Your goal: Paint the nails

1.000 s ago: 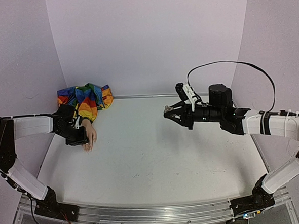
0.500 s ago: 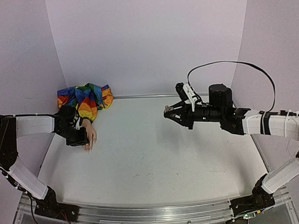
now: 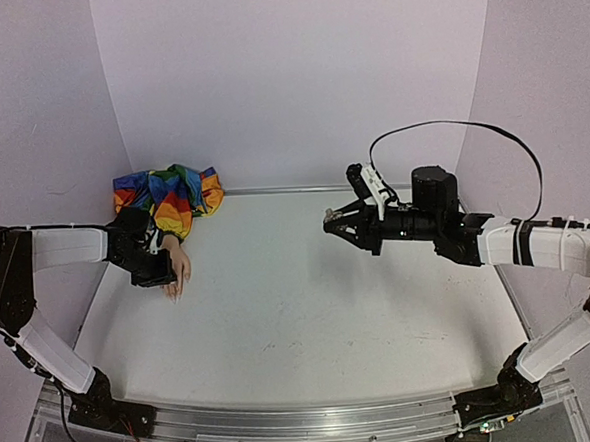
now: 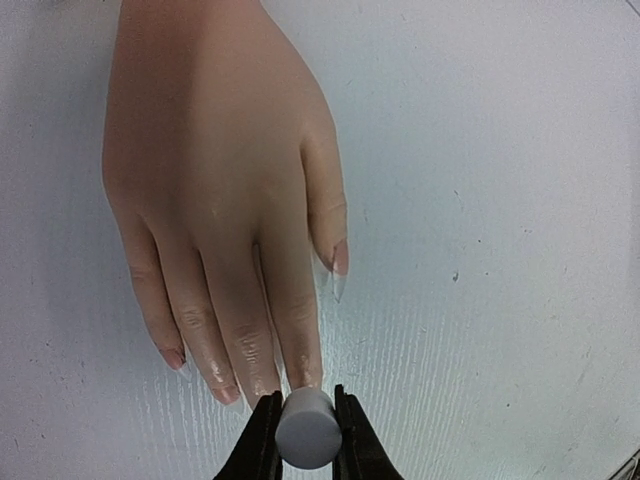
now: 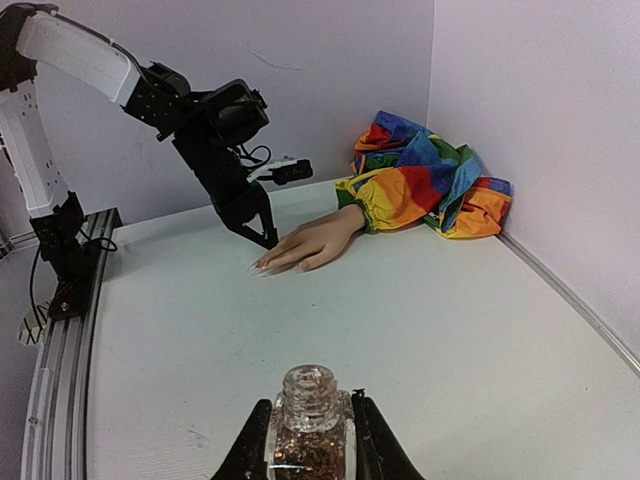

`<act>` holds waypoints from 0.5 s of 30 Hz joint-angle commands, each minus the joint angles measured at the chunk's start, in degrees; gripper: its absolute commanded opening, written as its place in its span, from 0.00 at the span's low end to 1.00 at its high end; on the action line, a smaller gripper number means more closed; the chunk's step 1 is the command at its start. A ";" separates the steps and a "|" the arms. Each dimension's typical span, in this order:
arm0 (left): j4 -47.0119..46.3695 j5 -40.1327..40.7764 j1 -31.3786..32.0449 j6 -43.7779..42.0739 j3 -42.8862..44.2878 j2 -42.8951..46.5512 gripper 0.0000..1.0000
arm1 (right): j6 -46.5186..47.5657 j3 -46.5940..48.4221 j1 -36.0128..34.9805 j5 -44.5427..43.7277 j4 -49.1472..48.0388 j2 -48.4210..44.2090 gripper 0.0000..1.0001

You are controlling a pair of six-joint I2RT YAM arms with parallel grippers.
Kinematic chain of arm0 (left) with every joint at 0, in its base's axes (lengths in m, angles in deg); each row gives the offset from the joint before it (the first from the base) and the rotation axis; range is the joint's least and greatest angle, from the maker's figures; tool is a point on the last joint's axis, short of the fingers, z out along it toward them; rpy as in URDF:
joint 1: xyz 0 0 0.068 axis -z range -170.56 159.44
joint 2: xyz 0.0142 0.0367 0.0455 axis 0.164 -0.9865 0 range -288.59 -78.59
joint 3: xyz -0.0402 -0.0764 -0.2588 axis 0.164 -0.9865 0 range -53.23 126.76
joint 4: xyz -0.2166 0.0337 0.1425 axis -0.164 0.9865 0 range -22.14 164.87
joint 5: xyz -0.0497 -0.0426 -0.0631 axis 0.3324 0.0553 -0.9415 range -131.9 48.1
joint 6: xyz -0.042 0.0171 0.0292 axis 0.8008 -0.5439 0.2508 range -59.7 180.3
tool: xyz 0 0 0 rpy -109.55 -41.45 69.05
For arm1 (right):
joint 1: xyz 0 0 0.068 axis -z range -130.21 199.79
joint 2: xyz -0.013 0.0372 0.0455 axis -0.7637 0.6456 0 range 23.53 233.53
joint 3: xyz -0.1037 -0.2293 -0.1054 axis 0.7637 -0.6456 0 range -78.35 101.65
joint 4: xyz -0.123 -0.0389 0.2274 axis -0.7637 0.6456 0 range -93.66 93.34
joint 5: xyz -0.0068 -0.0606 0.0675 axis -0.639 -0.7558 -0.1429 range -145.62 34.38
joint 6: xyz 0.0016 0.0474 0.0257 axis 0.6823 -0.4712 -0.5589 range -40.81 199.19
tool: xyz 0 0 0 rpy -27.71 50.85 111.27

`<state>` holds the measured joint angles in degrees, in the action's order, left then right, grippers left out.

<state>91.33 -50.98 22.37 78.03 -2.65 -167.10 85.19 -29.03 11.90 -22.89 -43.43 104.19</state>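
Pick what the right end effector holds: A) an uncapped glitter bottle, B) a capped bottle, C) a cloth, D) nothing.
A: the right wrist view shows the right end effector clamped on a bottle with a bare open neck and glitter inside.

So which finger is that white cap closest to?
The finger beside the thumb; its tip reaches the white cap in the left gripper, the others end aside.
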 commanded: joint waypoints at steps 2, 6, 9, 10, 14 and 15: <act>-1.73 -1.55 -0.38 -0.74 1.68 -0.81 0.00 | -0.55 1.39 0.27 1.90 -2.82 -0.19 0.00; -1.63 -1.48 -0.28 -0.45 0.78 -0.20 0.00 | -0.55 1.15 0.27 1.85 -2.82 -0.48 0.00; -1.43 -1.26 -0.28 -0.27 0.29 -0.25 0.00 | -0.55 1.22 0.27 2.02 -2.78 -0.44 0.00; -1.41 -1.25 -0.29 -0.17 0.08 -0.32 0.00 | -0.63 1.22 0.27 2.15 -2.77 -0.42 0.00; -1.45 -2.67 -0.27 0.27 -0.74 -0.08 0.00 | -0.64 1.13 0.27 2.16 -2.82 -0.67 0.00; -1.41 -2.96 -0.31 0.34 -0.94 0.18 0.00 | -0.64 1.13 0.23 2.21 -2.85 -0.72 0.00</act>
<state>91.24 -52.01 22.35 78.14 -3.06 -167.56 85.17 -29.03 11.90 -22.21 -43.43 104.19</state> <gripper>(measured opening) 0.152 0.225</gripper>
